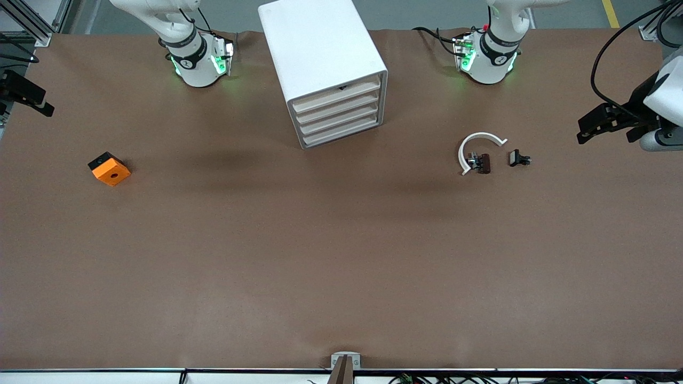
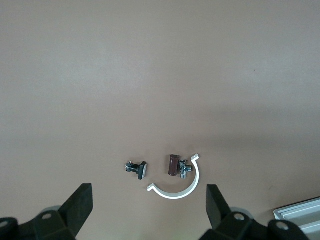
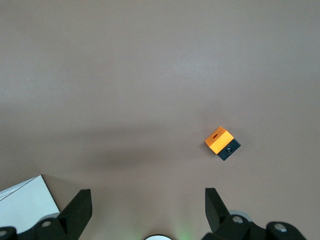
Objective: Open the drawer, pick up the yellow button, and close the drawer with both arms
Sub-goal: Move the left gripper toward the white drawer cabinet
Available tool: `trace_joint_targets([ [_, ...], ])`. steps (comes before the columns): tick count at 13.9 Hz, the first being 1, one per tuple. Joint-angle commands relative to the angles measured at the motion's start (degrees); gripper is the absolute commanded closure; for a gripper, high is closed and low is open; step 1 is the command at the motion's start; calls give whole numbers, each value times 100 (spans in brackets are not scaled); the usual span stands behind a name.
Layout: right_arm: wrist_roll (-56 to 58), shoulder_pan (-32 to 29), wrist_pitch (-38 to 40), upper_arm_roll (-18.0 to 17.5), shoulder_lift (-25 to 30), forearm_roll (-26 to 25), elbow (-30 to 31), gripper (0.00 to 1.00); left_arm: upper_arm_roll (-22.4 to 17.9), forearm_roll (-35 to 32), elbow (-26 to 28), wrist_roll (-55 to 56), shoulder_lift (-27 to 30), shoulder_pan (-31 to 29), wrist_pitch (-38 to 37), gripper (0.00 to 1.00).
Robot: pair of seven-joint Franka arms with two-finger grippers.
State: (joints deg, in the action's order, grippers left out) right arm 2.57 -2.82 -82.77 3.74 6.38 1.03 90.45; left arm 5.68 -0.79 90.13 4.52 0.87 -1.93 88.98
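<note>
Matte brown table, boxy white cabinet

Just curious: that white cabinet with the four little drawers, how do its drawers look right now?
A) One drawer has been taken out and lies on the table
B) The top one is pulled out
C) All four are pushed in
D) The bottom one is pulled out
C: all four tray fronts of the white cabinet, the top drawer included, sit flush with one another, none sticking out.
</note>
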Motion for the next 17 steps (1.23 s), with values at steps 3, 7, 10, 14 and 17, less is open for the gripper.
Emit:
trace_joint_targets([
  [3, -2, -8, -55, -31, 179, -77, 175, 0, 56, 79, -128, 5, -60, -70, -144, 0],
  [7, -2, 1, -46, -31, 179, -77, 175, 0, 30, 79, -110, -47, -139, -149, -275, 0],
  [10, -2, 1, -46, -31, 179, -68, 175, 0, 39, 79, -40, -48, -280, -194, -425, 0],
  [14, -2, -16, -54, -31, 179, -68, 175, 0, 39, 70, 214, -48, -754, -194, -199, 0],
  [17, -2, -8, -46, -31, 179, -59, 175, 0, 83, 70, 610, 66, -1008, -115, 478, 0],
])
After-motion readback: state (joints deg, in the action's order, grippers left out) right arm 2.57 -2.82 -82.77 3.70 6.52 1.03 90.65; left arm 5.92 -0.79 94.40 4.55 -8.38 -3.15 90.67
